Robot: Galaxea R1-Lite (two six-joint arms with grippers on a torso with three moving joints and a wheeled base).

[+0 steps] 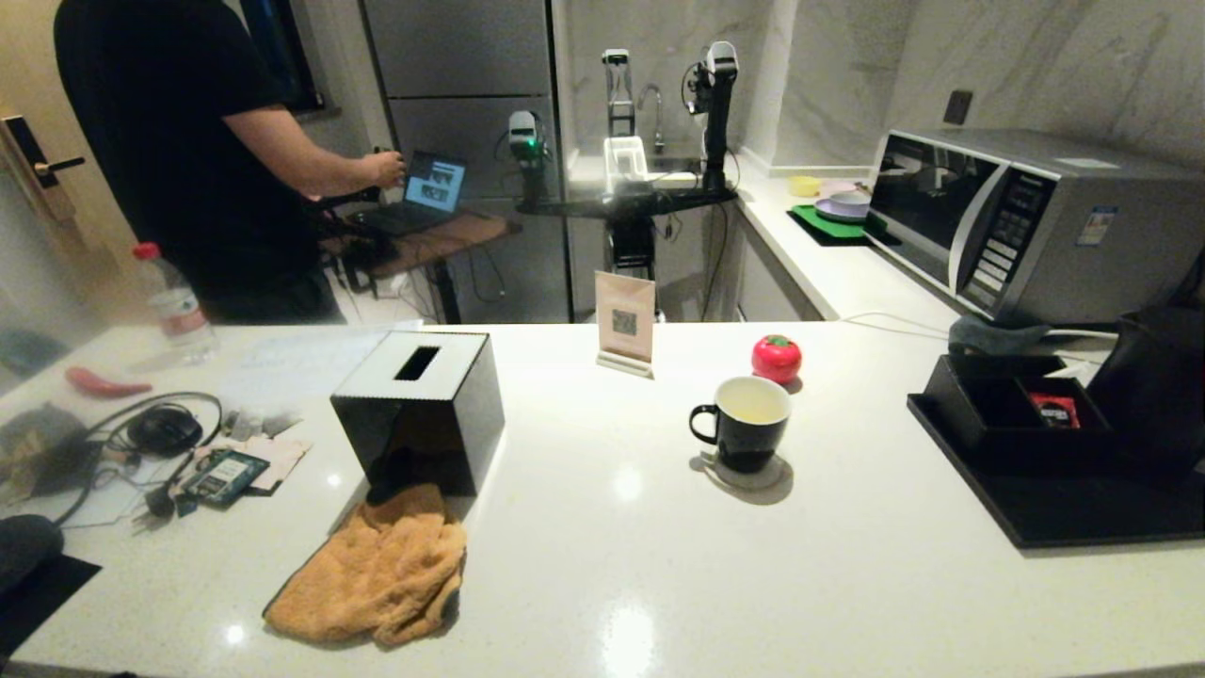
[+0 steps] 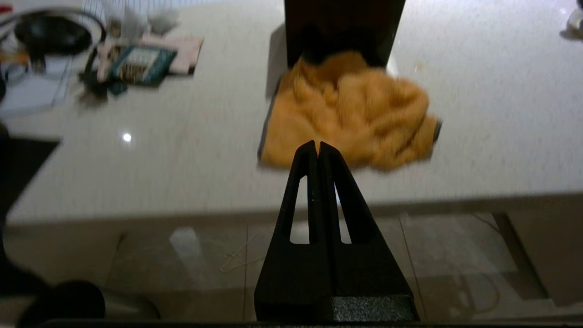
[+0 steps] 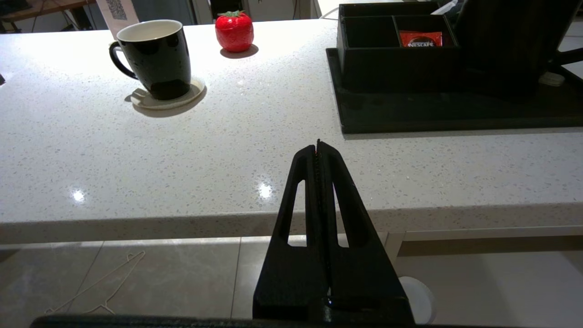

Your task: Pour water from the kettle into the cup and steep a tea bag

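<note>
The cup (image 1: 744, 419), a black mug with a white inside, stands on a round coaster mid-counter and holds pale yellowish water (image 1: 753, 402). It also shows in the right wrist view as the cup (image 3: 157, 57), handle turned away from the tray. The kettle (image 1: 1153, 386) is a dark bulk at the far right on the black tray, seen closer as the kettle (image 3: 510, 41). The tea bag is out of view. My left gripper (image 2: 317, 145) is shut and empty, hanging off the counter's front edge before the orange cloth. My right gripper (image 3: 318, 143) is shut and empty, likewise off the front edge.
A black tissue box (image 1: 419, 410) with an orange cloth (image 1: 377, 565) in front stands left of the cup. A red tomato-shaped object (image 1: 777, 358), a sign card (image 1: 625, 323), a black tray (image 1: 1036, 513) with a red sachet (image 1: 1054, 410), a microwave (image 1: 1026, 217), cables (image 1: 160, 433) and a person (image 1: 188, 141) surround them.
</note>
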